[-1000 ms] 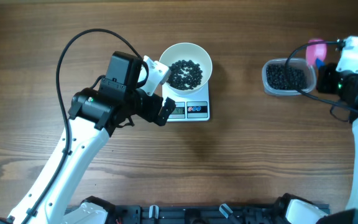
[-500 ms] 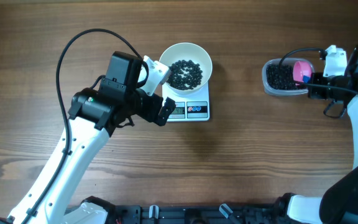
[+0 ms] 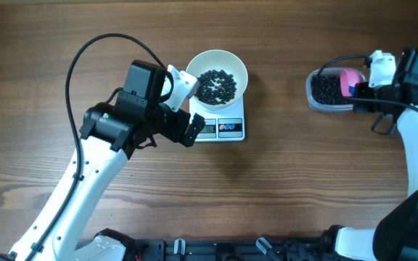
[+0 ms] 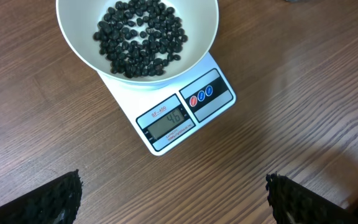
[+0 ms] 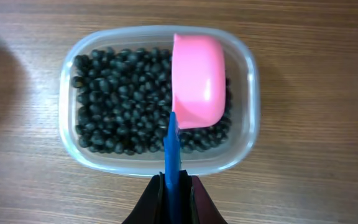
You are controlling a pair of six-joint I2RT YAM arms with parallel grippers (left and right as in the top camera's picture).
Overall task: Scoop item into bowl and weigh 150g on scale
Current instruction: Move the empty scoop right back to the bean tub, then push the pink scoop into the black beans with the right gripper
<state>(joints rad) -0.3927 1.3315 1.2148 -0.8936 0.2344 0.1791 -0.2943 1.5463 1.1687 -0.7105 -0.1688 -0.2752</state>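
Note:
The white bowl (image 3: 217, 78) (image 4: 135, 37) stands on the white scale (image 3: 223, 128) (image 4: 185, 112) and holds a shallow layer of black beans (image 4: 138, 37). The scale's display (image 4: 166, 122) reads 46. My left gripper (image 3: 189, 106) (image 4: 176, 199) hangs open just left of and in front of the scale, with nothing between its fingers. My right gripper (image 3: 365, 93) (image 5: 174, 190) is shut on the blue handle (image 5: 171, 149) of a pink scoop (image 3: 349, 81) (image 5: 197, 81). The scoop's cup sits over the beans (image 5: 117, 99) in the right half of a clear tub (image 3: 312, 90) (image 5: 248, 81).
The tub stands at the far right of the wooden table, well apart from the scale. A black cable (image 3: 100, 43) loops over the left arm. Bare wood lies between the scale and the tub and along the front.
The right gripper has carried the pink scoop leftward from the tub's far right edge to over the beans inside it. The left arm, bowl and scale have not moved.

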